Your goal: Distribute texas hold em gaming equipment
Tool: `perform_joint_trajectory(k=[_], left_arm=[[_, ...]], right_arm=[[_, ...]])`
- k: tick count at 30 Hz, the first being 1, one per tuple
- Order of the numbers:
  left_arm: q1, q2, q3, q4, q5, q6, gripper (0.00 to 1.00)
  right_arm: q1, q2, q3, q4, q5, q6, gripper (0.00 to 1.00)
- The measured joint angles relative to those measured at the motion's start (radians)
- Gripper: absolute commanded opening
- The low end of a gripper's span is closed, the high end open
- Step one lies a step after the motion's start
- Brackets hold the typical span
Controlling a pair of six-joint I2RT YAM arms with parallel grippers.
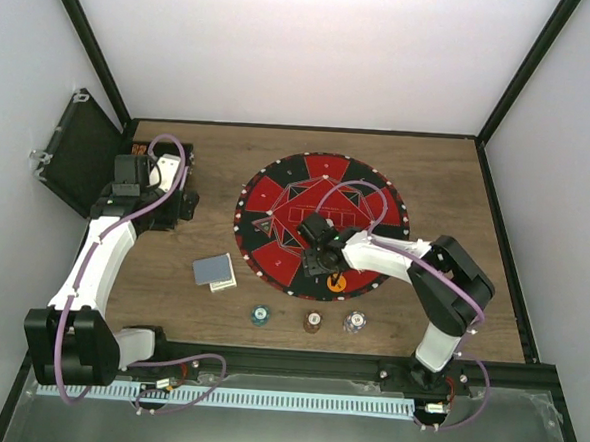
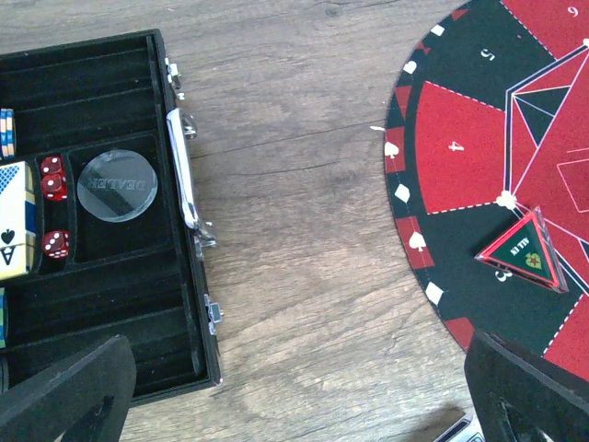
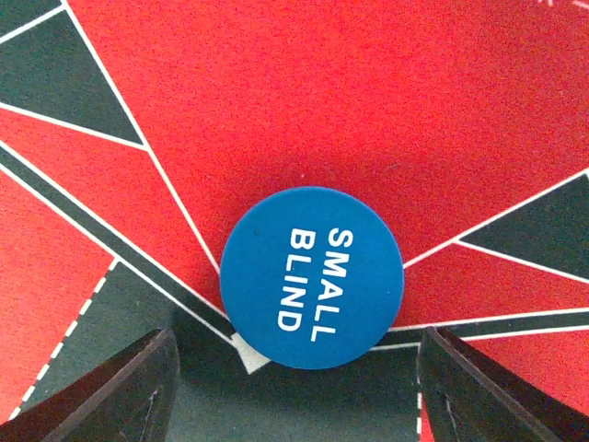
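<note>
A blue round button [image 3: 311,276] marked SMALL BLIND lies flat on the red-and-black mat [image 3: 386,110]. My right gripper [image 3: 299,396] is open just above it, one finger on each side of the button's near edge, not touching it. In the top view the right gripper [image 1: 318,251] hides this button. An orange button [image 1: 336,281] lies at the mat's near edge. A grey-blue deck of cards [image 1: 215,271] lies on the wood, with teal [image 1: 259,315], dark red [image 1: 313,322] and whitish [image 1: 354,322] chip stacks near the front. My left gripper [image 2: 299,405] is open and empty above the open case's right edge.
The open black case [image 2: 138,304] lies at the left, holding a clear dealer disc [image 2: 117,184], red dice [image 2: 55,244] and cards [image 2: 11,221]. A triangular ALL IN marker [image 2: 523,250] sits on the mat [image 1: 321,198]. Walls enclose the table.
</note>
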Motion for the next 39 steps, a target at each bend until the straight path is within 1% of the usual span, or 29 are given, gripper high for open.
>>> perform_joint_trajectory(k=[3, 7, 11, 16, 23, 31, 39], left_arm=[[0.0, 0.0, 0.0, -0.001, 0.0, 0.0, 1.0], [0.0, -0.001, 0.0, -0.002, 0.0, -0.001, 1.0], [0.0, -0.001, 0.0, -0.004, 0.0, -0.001, 1.0], [0.0, -0.001, 0.0, -0.008, 0.0, -0.001, 1.0], [0.0, -0.003, 0.002, -0.013, -0.001, -0.001, 1.0], [0.0, -0.005, 0.023, -0.039, 0.004, -0.002, 1.0], [0.0, -0.003, 0.025, -0.056, 0.007, 0.0, 1.0]], right_arm=[[0.0, 0.0, -0.003, 0.001, 0.0, 0.001, 0.66], [-0.002, 0.003, -0.007, 0.006, 0.001, 0.002, 0.55], [-0.006, 0.01, -0.006, 0.018, 0.006, -0.003, 0.48], [-0.009, 0.027, 0.012, 0.021, 0.016, -0.009, 0.43], [-0.047, 0.083, 0.076, 0.028, 0.026, -0.037, 0.4], [-0.182, 0.238, 0.266, 0.071, 0.029, -0.108, 0.36], [-0.29, 0.445, 0.554, 0.088, 0.033, -0.174, 0.36]])
